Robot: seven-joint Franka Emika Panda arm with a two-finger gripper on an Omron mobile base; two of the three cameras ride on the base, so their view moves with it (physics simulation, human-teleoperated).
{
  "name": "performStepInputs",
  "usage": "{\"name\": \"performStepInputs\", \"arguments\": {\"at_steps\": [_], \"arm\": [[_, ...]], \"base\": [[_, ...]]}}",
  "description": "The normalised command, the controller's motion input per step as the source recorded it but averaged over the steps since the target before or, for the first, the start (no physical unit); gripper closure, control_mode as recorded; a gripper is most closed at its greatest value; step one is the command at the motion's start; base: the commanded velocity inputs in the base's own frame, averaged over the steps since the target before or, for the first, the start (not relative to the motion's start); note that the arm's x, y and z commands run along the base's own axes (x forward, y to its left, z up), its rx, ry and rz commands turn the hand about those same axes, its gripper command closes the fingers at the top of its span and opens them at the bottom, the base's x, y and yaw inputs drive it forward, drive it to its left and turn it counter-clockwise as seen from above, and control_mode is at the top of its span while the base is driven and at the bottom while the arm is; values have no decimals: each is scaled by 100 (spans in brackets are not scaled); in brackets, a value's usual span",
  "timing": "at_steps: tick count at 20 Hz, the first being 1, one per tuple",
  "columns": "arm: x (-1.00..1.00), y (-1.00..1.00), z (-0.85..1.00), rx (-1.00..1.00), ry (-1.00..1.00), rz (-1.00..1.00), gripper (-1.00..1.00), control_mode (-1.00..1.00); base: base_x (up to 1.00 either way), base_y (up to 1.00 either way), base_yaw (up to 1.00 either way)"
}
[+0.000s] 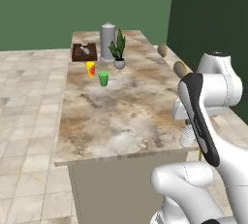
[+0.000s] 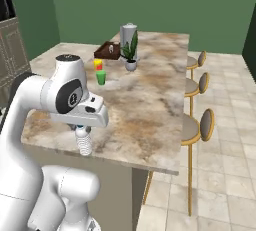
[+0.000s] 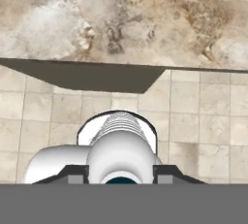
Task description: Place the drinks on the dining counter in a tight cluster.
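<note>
Currently the gripper (image 2: 81, 126) pinches the water bottle (image 2: 84, 141) by its cap, jaws pressed on it, near the dining counter's (image 1: 121, 116) near edge. Two drinks stand on the counter; all three remain to cluster.

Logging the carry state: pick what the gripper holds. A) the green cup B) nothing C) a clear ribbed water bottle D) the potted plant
C: the gripper is shut on the clear ribbed water bottle, hanging near the near edge of the dining counter, while the green cup stands far off on it.
</note>
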Motion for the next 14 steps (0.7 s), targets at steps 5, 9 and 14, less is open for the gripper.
{"name": "performStepInputs", "arguments": {"at_steps": [5, 9, 14], "arm": [[0, 0, 0, 0, 0, 0, 100, 100], [0, 0, 0, 0, 0, 0, 100, 100], [0, 0, 0, 0, 0, 0, 100, 100]], "base": [[49, 0, -35], [82, 0, -3], [56, 0, 0]]}}
